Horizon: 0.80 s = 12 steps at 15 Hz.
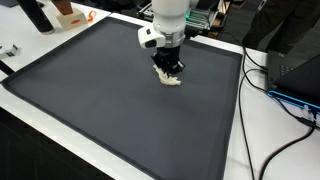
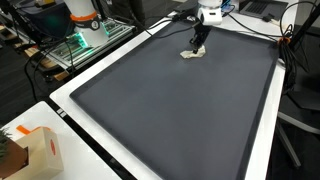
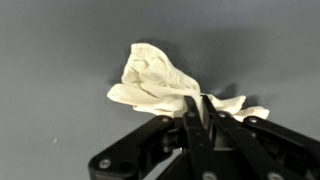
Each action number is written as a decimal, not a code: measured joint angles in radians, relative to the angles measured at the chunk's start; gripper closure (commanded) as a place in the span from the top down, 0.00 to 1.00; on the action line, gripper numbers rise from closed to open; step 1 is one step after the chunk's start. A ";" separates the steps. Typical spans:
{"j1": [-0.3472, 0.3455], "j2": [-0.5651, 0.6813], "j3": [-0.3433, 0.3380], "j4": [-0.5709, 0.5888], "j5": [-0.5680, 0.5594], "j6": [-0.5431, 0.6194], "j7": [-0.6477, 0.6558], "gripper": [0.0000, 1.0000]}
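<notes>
A crumpled white cloth lies on the dark grey mat. My gripper comes in from the bottom of the wrist view, its black fingers pressed together on a fold of the cloth. In both exterior views the gripper points straight down at the mat's far part, with the cloth bunched under its tips and touching the mat.
The mat is framed by a white table border. Cables and dark equipment sit beside one edge. A cardboard box stands near a corner. Orange and green gear lies past another edge.
</notes>
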 measured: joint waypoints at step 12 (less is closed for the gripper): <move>0.018 -0.007 -0.017 0.021 -0.001 0.000 0.036 1.00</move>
